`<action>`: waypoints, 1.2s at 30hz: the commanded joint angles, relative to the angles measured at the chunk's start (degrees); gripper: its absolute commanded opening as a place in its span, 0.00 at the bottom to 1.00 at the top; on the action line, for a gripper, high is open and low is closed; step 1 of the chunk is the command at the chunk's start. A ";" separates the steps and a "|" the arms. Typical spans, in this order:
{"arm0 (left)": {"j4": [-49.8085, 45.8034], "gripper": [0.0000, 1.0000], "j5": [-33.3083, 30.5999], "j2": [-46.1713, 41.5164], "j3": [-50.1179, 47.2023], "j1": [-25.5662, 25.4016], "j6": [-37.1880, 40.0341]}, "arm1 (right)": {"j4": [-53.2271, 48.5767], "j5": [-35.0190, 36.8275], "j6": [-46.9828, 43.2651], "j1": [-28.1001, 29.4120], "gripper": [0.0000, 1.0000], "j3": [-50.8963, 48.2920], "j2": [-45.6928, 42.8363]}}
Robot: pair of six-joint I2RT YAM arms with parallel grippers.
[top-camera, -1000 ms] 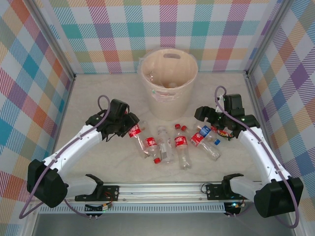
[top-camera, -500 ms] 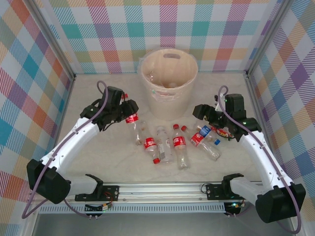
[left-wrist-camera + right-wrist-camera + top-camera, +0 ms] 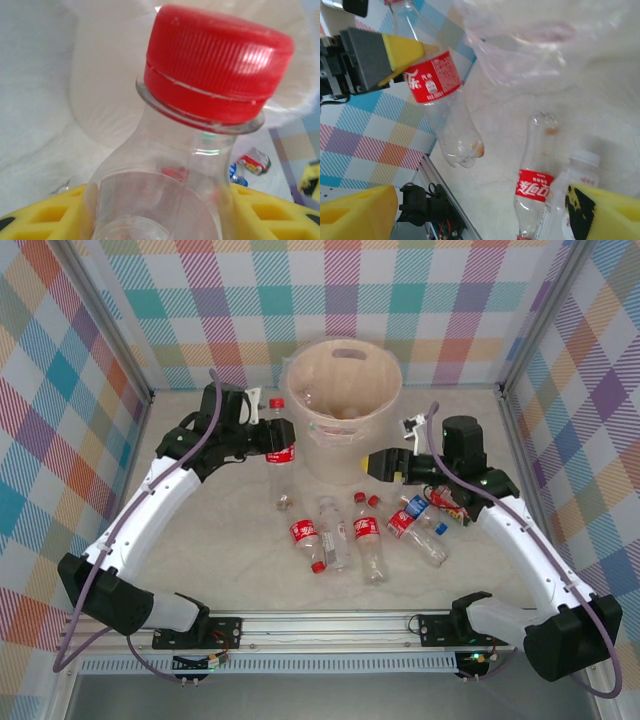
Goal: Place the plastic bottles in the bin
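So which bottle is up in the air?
The red-capped, red-labelled clear plastic bottle, held in the left fingers beside the round cream plastic bin; the others lie on the table.

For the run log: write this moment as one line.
left gripper: shut on bottle, cap up, beside bin | right gripper: open, empty | other bottles: on table

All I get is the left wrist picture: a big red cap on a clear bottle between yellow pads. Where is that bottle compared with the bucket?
Observer: The left gripper holds the bottle upright just left of the bin, not over its opening.
Visitor: Does it carry a label?
Observer: Yes, a red one round its middle.
Visitor: And the other arm?
Observer: The right gripper is open and empty, in front of the bin.
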 commanded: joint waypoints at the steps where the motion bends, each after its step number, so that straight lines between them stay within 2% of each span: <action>1: 2.14 0.40 8.00 -0.89 0.25 0.48 9.06 | 5.70 -4.33 0.07 0.09 0.87 3.03 1.18; 4: 9.91 0.40 14.16 -2.43 -3.29 0.39 10.17 | 6.82 -4.34 0.49 1.03 0.87 4.93 1.84; 9: 17.72 0.39 16.53 -1.38 -6.37 -0.10 7.67 | 5.60 -1.63 0.06 3.17 0.87 10.34 5.23; 13: 15.84 0.39 14.75 0.08 -5.18 -3.08 11.03 | 0.47 6.12 -5.03 8.62 0.86 17.01 8.93; 18: 13.89 0.38 11.68 -0.40 -4.48 -6.27 14.39 | 3.72 10.72 -1.22 11.15 0.82 20.71 12.72; 21: 13.92 0.38 12.03 -0.23 -4.53 -6.86 14.42 | 3.81 12.87 -1.31 12.37 0.79 22.66 14.61; 27: 13.64 0.37 12.66 0.25 -3.49 -7.78 14.44 | 3.00 15.42 -1.89 13.40 0.71 25.36 17.66; 36: 15.93 0.35 13.52 1.37 -3.04 -8.20 11.26 | 5.79 13.84 -0.83 14.98 0.69 25.34 19.88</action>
